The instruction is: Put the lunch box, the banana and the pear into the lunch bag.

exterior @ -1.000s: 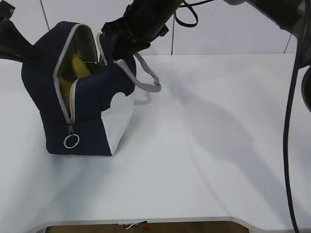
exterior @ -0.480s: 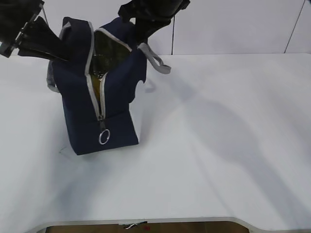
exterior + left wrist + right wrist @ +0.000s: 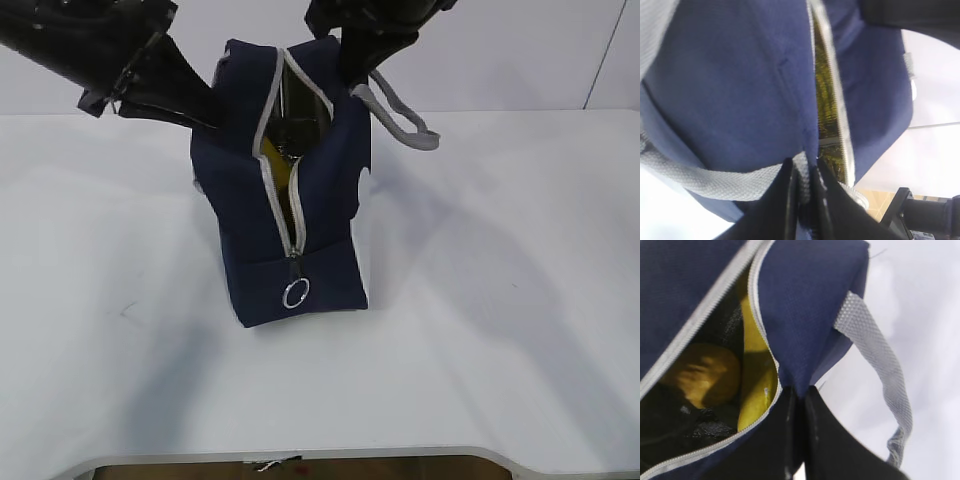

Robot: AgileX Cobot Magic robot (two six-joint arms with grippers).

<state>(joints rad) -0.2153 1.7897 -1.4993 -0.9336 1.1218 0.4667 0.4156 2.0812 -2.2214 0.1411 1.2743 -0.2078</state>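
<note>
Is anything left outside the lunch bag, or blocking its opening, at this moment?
Nothing visible does. The lunch bag stands unzipped, each gripper pinching one side of its rim: left gripper, right gripper. Yellow fruit already lies inside; the lunch box cannot be made out. No task item shows on the table.

Looks like a robot lab or test cell, not a home. Plain white tabletop fills most of the exterior view, its front edge rounded at the bottom of the frame. Behind it, across the top, a bare white panelled wall with thin vertical seams. Black robot arms enter from the upper left and upper centre. In the left wrist view, lower right corner, some black hardware and a tan surface beyond the tabletop edge; too blurred to name.
</note>
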